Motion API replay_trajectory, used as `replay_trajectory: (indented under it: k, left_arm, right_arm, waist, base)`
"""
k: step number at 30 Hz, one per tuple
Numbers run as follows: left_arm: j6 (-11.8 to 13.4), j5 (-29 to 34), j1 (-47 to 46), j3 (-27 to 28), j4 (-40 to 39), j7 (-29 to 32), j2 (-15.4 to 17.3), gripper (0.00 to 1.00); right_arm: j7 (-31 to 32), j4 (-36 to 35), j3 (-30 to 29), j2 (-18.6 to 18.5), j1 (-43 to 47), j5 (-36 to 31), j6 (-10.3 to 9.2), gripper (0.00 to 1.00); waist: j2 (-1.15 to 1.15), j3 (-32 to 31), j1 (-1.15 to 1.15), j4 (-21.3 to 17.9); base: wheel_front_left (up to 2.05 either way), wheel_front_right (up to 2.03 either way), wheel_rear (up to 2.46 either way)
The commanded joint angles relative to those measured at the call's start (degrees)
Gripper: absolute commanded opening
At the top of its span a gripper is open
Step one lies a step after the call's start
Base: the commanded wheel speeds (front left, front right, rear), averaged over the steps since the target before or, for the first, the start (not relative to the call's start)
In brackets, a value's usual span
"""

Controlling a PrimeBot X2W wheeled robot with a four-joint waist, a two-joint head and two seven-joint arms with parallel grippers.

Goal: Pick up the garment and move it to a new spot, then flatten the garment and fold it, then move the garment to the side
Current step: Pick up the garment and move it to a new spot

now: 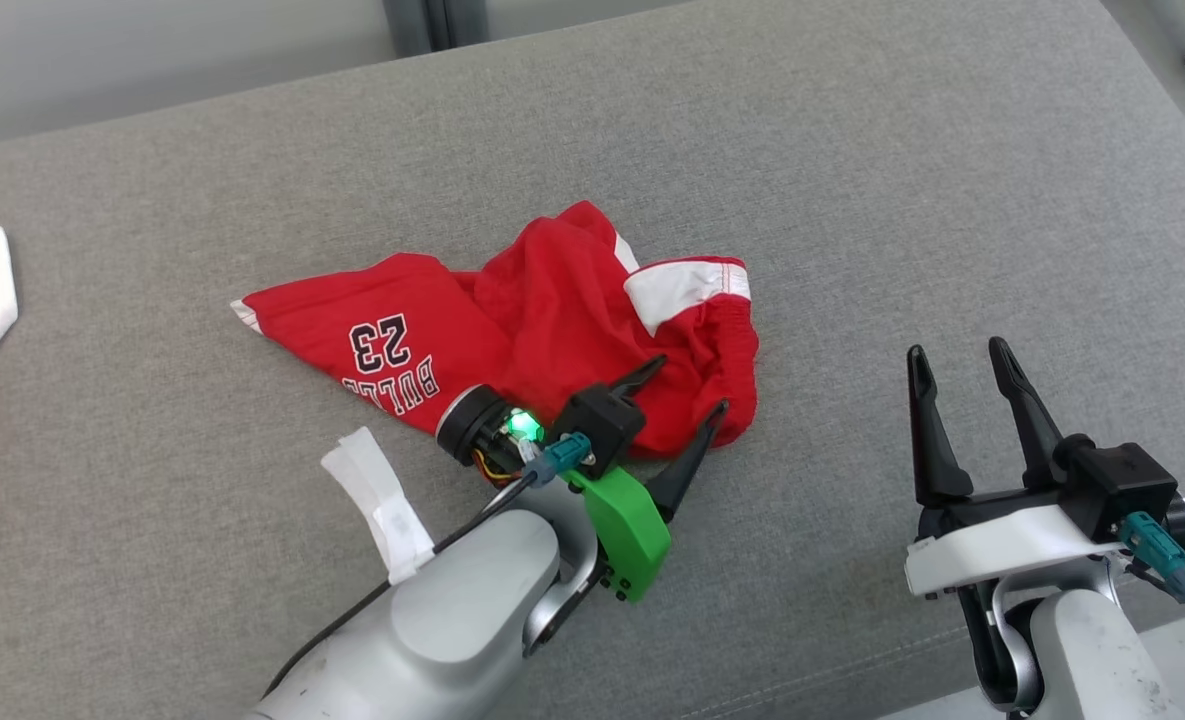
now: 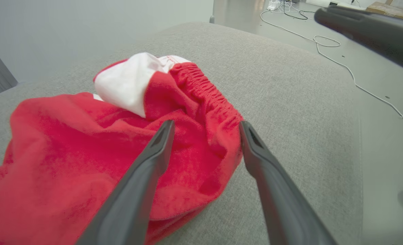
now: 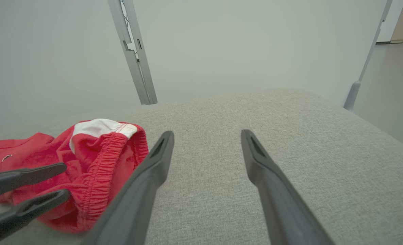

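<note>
Reads "BULLS 23" on red shorts (image 1: 512, 320) in head view; shows crinkly waistband (image 2: 208, 92) in left wrist view; left gripper (image 2: 206, 126), right gripper (image 1: 956, 349) both spread apart.

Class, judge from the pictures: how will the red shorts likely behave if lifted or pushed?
Probably floppy: the red shorts lie crumpled in folds, so they should drape when lifted. Likely light, as the cloth looks thin. Pushed, they would probably bunch on the textured grey cushion rather than slide.

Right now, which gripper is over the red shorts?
The left gripper: its open fingers are at the waistband edge of the red shorts. The right gripper stands open over bare cushion.
</note>
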Motion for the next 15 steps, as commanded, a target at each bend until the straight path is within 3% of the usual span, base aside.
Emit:
replay_trajectory:
  k: [1, 5, 15]
  left_arm:
    - [0.7, -0.5, -0.8, 0.8, 0.1, -0.5, 0.2, 1.00]
    - [2.6, 1.4, -0.2, 5.1, -1.9, -0.5, 0.2, 1.00]
    - [5.4, 7.9, 11.6, 19.9, -9.9, -0.4, 3.4, 1.00]
  right_arm:
    - [-0.2, 0.1, -0.3, -0.1, 0.8, -0.7, -0.02, 1.00]
    - [-0.2, -0.1, -1.0, -0.1, 1.4, -1.7, -0.02, 1.00]
    - [-0.2, -1.1, -2.1, -0.1, 2.9, -3.2, -0.02, 1.00]
  waist:
    - [0.00, -1.8, 0.00, 1.3]
    - [0.00, -4.2, 0.00, 2.9]
    - [0.00, -9.2, 0.00, 6.9]
  base:
    - [0.00, 0.00, 0.00]
    - [0.00, 0.00, 0.00]
    - [0.00, 0.00, 0.00]
